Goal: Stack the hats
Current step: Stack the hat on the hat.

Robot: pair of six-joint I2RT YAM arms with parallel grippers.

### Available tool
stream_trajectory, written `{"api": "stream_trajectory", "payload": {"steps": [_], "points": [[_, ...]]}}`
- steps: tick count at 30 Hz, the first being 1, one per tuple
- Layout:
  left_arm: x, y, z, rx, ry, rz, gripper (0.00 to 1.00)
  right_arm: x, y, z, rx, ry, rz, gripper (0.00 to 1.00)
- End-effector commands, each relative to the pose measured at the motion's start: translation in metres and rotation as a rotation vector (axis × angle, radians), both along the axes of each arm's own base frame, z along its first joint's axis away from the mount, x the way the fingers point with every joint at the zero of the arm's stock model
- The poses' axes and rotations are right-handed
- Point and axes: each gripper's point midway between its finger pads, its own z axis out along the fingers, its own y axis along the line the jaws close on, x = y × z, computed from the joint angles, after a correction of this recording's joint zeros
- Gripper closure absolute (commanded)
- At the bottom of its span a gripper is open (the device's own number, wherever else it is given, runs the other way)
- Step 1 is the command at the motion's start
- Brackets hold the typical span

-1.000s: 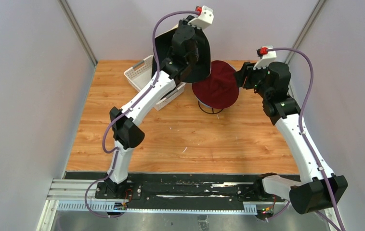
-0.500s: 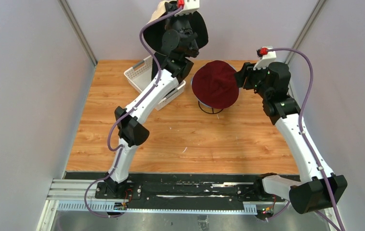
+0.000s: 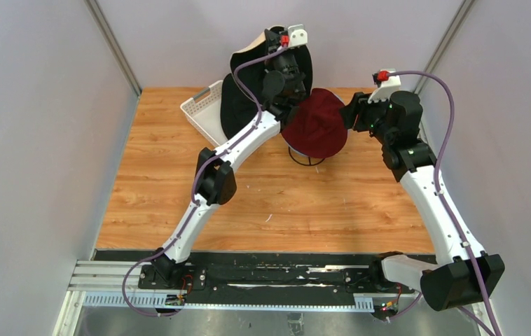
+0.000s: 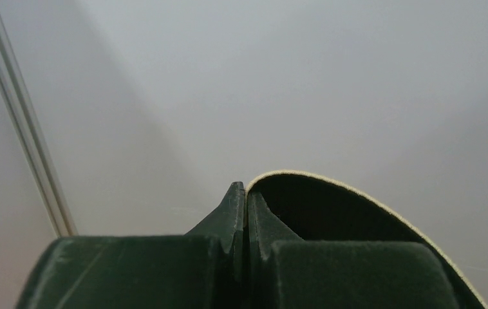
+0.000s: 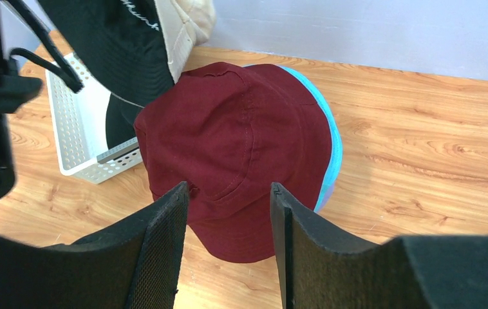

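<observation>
**Black hat held aloft beside the dark red hat on its stand**

In the overhead view the white basket (image 3: 198,112) sits in the upper left of the wooden table (image 3: 178,203). Right of it, at top centre, the left gripper (image 4: 246,193) has its fingers pressed together on the brim of the black hat (image 3: 235,105). That hat hangs in the air above the basket's right end. Beige fabric (image 5: 187,26) shows at its upper edge, and I cannot tell whether this is a separate hat. Just right and lower, the dark red hat (image 3: 315,122) tops the pile on the black wire stand (image 3: 305,159), with the brim of a teal hat (image 5: 335,148) peeking out beneath it. At upper right, the right gripper (image 5: 228,193) hovers close beside the dark red hat, fingers spread, nothing pinched.
</observation>
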Motion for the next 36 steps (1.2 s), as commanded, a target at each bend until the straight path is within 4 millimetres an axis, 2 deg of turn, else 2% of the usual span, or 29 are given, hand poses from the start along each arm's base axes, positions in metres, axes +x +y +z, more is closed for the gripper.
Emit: {"api": "stream_trajectory", "payload": {"steps": [1, 5, 8, 13, 20, 26, 31, 36], "points": [[-0.015, 0.034, 0.037, -0.196, -0.171, 0.003, 1.0, -0.001, 0.0, -0.002, 0.022, 0.01, 0.01, 0.51], [-0.006, 0.049, 0.025, -0.328, -0.196, -0.004, 1.0, 0.0, 0.002, -0.004, 0.03, 0.015, 0.023, 0.51], [-0.015, 0.053, 0.023, -0.372, -0.257, 0.009, 1.0, 0.001, 0.002, -0.008, 0.021, 0.022, 0.021, 0.51], [-0.024, 0.055, 0.037, -0.403, -0.283, -0.007, 1.0, 0.007, 0.011, -0.01, 0.031, -0.001, 0.068, 0.51], [-0.035, 0.056, 0.054, -0.391, -0.266, -0.017, 1.0, 0.033, 0.035, 0.004, 0.062, -0.06, 0.175, 0.5], [-0.04, 0.053, 0.067, -0.342, -0.229, -0.026, 1.0, 0.056, 0.048, 0.012, 0.06, -0.135, 0.232, 0.5], [-0.042, 0.048, 0.072, -0.311, -0.203, -0.049, 1.0, 0.072, 0.057, 0.023, 0.055, -0.168, 0.276, 0.5], [-0.039, 0.042, 0.07, -0.289, -0.194, -0.052, 1.0, 0.075, 0.075, 0.033, 0.051, -0.209, 0.351, 0.5]]}}
